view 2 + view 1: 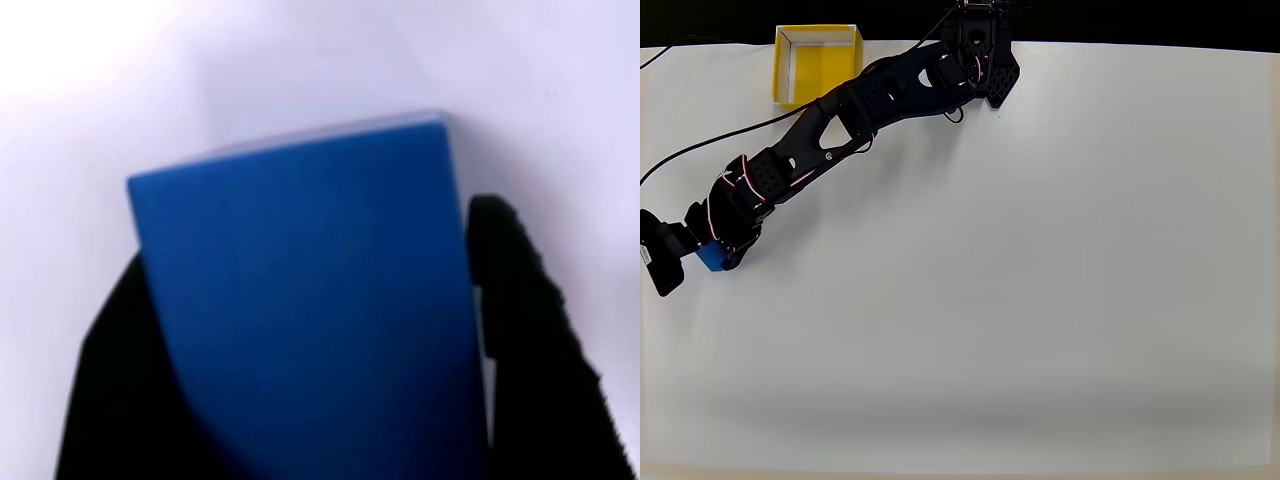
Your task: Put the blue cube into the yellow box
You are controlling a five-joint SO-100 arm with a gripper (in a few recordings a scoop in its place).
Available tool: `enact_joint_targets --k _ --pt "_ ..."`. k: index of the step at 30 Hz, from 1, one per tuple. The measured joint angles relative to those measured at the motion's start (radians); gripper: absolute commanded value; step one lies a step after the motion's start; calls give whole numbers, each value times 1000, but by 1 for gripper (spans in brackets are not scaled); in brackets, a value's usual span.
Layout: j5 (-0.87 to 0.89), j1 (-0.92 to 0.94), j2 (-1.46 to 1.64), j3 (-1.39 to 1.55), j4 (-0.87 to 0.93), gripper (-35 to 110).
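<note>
overhead view has my black arm point(855, 105) stretched from its base at the top edge of the white table point(1040, 300) down toward the left side, ending low at the table's left edge. my claw point(715, 250) sits there, closed around the small bright-blue matte cube point(712, 256), of which a blue corner peeks out from under the black wrist parts. whether the cube rests on the tabletop or hangs just above it, i cannot tell from this angle.

the small square open-topped yellow box with thin whitish inner walls point(816, 63) stands at the top left of the table, touching the dark strip beyond the table's far edge. part of my upper arm crosses in front of its lower right corner. the box and the cube are well apart, the box up near my base and the cube down by the left edge. a thin black cable point(700, 143) trails across the table between them, running from my arm out to the left.

wrist view, up close, shows the blue cube point(300, 310) broad and slightly blurred, with its plain face toward the camera and a paler top edge. my black fingers point(530, 330) press against it on both sides, one at the lower left and one at the right, so the grip is firm on the cube's two flanks. behind the cube lies bare white table surface point(300, 60).
</note>
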Motion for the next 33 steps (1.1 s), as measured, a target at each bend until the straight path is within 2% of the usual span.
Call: enact_joint_targets --k 10,16,25,33 --pt "-2 -5 0 0 14 16" --pt "21 -5 115 135 23 16" --pt "66 9 500 428 54 17" --pt "66 183 994 793 54 17"
